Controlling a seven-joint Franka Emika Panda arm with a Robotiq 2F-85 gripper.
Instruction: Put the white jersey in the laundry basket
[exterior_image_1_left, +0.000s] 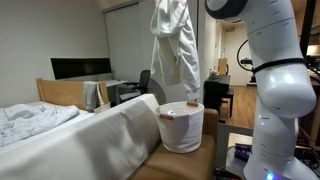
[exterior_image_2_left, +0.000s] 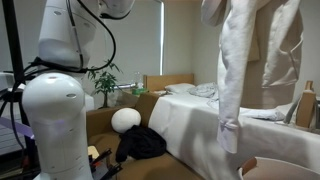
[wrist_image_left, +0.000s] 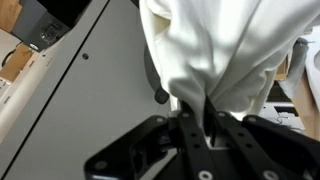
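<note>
Bedroom furniture fills the background: a bed with white sheets (exterior_image_1_left: 45, 125), a dark flat screen (exterior_image_1_left: 80, 68) by the far wall, and a green potted plant (exterior_image_2_left: 103, 80) near a wooden headboard. On the brown sofa beside the bed lie a white round ball-like object (exterior_image_2_left: 125, 120) and a heap of black cloth (exterior_image_2_left: 145, 145).

The white soft fabric jersey (exterior_image_1_left: 175, 50) hangs in the air as a long, crumpled bundle with deep vertical folds. Its cloth is plain white, without a print that I can see. In an exterior view (exterior_image_2_left: 240, 70) it is very close to the camera and drops from the top edge almost to the bottom. Its top end goes out of both exterior views, so the hand is not seen there.

In the wrist view, the black gripper (wrist_image_left: 197, 115) has its two fingers (wrist_image_left: 185, 125) pressed together on a gathered fold of the jersey, and the cloth spreads out beyond them. So the hand is closed and grips the jersey. The white jointed robot arm (exterior_image_1_left: 275, 90) stands at the side of the scene.

Below the jersey stands the white round laundry basket (exterior_image_1_left: 182, 125), with a small reddish-brown mark on its side, on the brown sofa just beside the bed. The jersey's lower end hangs just above the basket's rim and seems apart from it. What is inside the basket I cannot tell; in one exterior view only its rim (exterior_image_2_left: 275, 168) shows in a corner.
</note>
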